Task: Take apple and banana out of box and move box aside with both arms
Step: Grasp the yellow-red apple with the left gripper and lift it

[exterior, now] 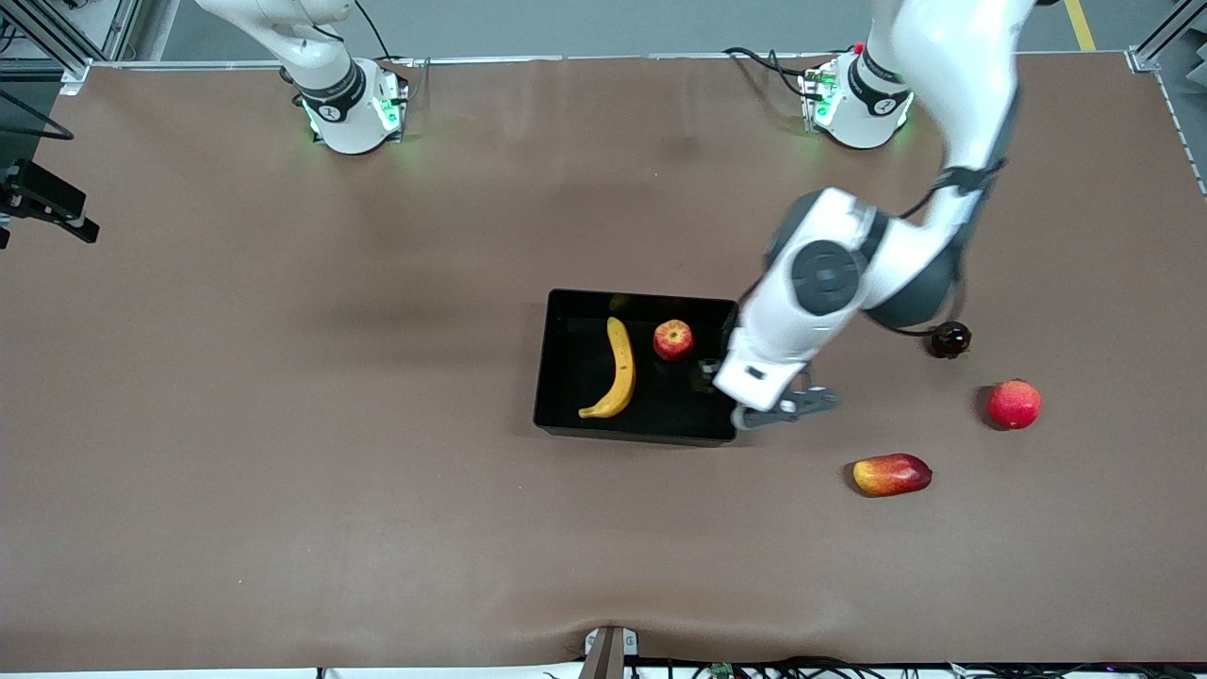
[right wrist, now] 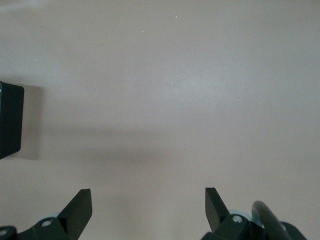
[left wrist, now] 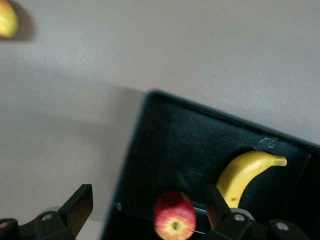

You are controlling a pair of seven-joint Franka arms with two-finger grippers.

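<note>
The black tray lies mid-table. The yellow banana and the small red apple lie in it, the apple toward the left arm's end. My left gripper hangs open and empty over the tray's wall at that end. In the left wrist view its fingers stand wide apart, with the apple, the banana and the tray below. My right gripper is open and empty over bare table, a tray corner at the view's edge. It is partly in the front view, at the far left edge.
A red-yellow mango lies nearer the front camera toward the left arm's end; its tip shows in the left wrist view. A larger round red fruit and a small dark round object lie past the left arm.
</note>
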